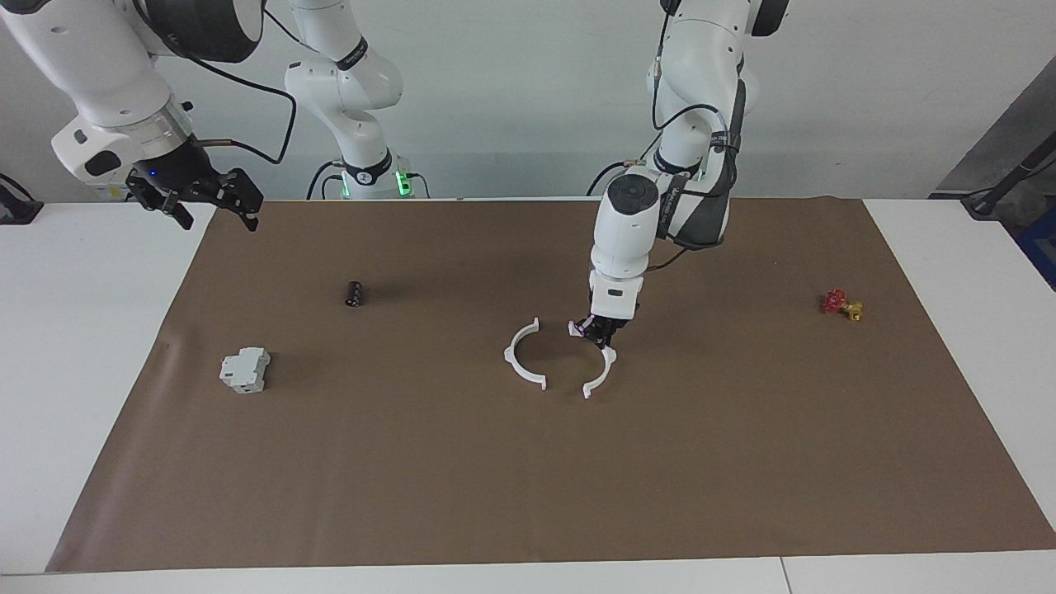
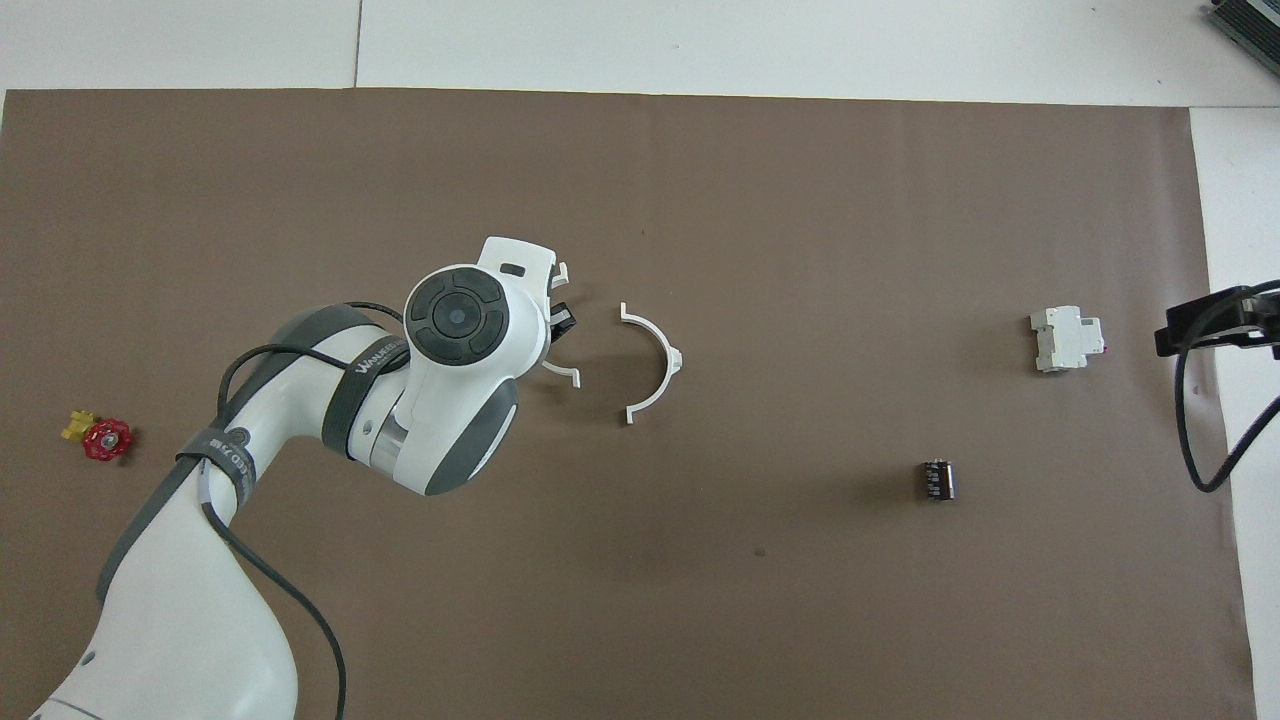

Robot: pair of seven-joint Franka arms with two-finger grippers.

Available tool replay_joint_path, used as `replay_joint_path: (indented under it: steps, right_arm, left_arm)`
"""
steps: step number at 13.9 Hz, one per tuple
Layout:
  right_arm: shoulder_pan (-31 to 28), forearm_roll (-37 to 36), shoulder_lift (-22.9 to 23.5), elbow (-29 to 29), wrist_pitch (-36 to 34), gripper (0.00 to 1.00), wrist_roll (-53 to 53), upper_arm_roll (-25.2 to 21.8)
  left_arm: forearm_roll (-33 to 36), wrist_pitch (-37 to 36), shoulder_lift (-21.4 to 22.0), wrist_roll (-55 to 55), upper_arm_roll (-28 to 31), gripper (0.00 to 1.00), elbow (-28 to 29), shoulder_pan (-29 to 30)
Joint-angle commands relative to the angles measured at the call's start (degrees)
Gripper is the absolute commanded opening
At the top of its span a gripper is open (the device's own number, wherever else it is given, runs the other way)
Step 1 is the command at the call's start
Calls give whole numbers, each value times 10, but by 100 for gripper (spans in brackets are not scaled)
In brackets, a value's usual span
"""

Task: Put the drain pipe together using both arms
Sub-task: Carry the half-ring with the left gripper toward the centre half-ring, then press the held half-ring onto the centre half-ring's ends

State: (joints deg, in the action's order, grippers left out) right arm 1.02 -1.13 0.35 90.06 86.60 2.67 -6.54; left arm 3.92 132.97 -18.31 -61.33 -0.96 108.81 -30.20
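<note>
The drain pipe is two white half-rings, one on the brown mat and one held just above it, their open sides facing each other with a gap between. My left gripper (image 1: 600, 332) holds the half-ring toward the left arm's end (image 1: 603, 369) and is shut on its arc near the middle. In the overhead view the left gripper (image 2: 560, 318) hides most of this half-ring (image 2: 566, 373). The other half-ring (image 1: 521, 357) lies free beside it and also shows in the overhead view (image 2: 662, 362). My right gripper (image 1: 210, 202) waits open, raised over the mat's edge at the right arm's end (image 2: 1215, 322).
A boxy grey-white block (image 1: 245, 370) (image 2: 1066, 338) and a small black cylinder (image 1: 354, 293) (image 2: 936, 480) lie toward the right arm's end. A small red and yellow part (image 1: 841, 304) (image 2: 98, 436) lies toward the left arm's end. The brown mat (image 1: 528, 478) covers the table.
</note>
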Motion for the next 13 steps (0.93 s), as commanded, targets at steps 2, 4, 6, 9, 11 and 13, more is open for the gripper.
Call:
replay_joint_path:
  steps: [2,4,6,9,11,13]
  right_arm:
    - [-2,3,-16,18,2,100,-10,3]
    - [-2,3,-16,18,2,100,-10,3]
    - [-2,3,-16,18,2,100,-10,3]
    - [-1,3,-16,18,2,100,-10,3]
    - [-1,3,-16,18,2,100,-10,2]
    - [-2,3,-16,18,2,100,-10,2]
  left_arm:
    - [26,3,-29,-26,9,0,-11,-35]
    - [26,-9,-28,-27,10,0,-9,-53]
    - [26,-13,-27,-36,10,0,-7,-56]
    - [26,-18,-25,-41,9,0,-6,-58]
    - [26,-14,-25,-45,9,0,-6,-61]
    - [26,-5,-26,-59,9,0,-8,-62]
